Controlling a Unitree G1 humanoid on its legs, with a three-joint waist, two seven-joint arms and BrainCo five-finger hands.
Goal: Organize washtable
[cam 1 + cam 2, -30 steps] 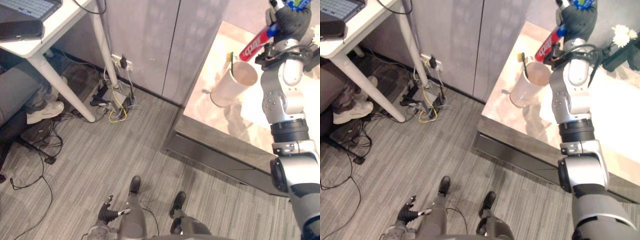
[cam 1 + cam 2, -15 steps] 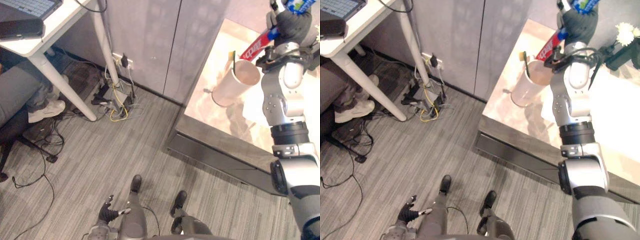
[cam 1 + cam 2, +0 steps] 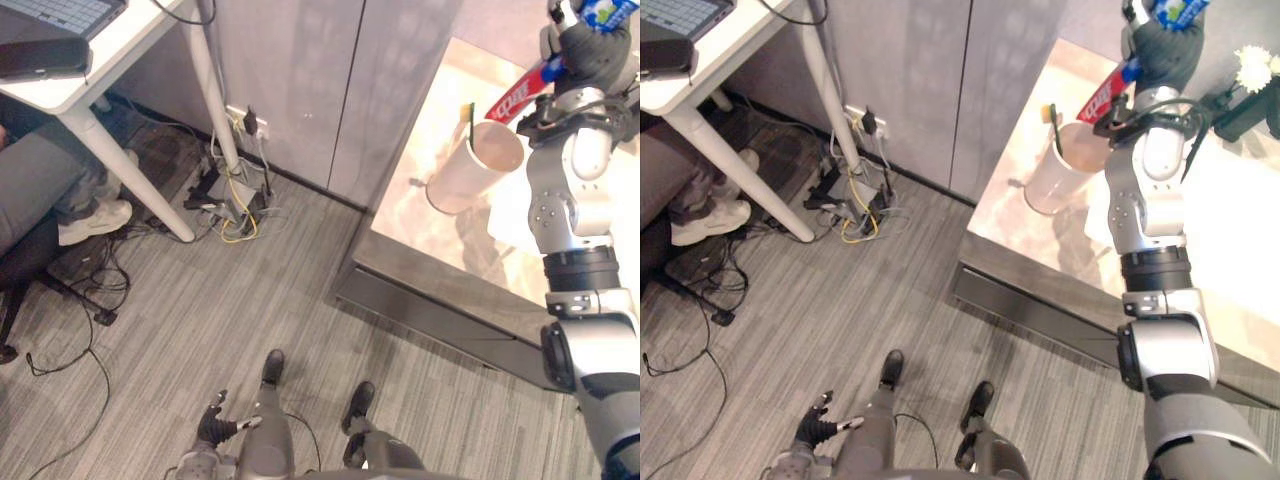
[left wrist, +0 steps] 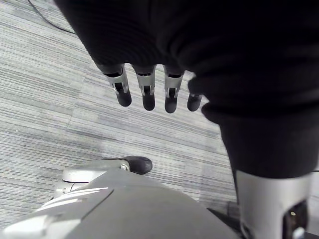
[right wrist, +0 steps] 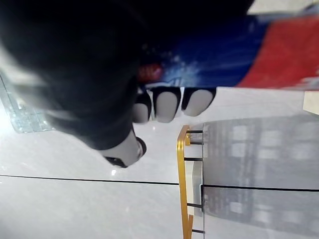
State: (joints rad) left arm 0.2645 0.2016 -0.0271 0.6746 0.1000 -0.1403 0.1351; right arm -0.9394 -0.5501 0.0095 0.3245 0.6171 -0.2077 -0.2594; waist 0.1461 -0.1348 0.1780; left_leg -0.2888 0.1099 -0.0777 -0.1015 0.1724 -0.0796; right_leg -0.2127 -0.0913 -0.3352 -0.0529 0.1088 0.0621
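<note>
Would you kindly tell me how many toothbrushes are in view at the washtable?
1: the toothbrush stands in the white cup on the washtable, beside the toothpaste tube gripped in the right hand. Others could be hidden behind that hand.

Marble washtable [image 3: 1040,250] at two o'clock of the head view; white cup [image 3: 1052,178] upright on it near its eleven o'clock edge; dark vase [image 3: 1237,112] of white flowers at the cup's two o'clock, well apart.

Right hand [image 3: 590,48] holding toothpaste tube [image 3: 510,98] seemingly edged slightly rightward over cup [image 3: 465,175]; possibly camera shift.
</note>
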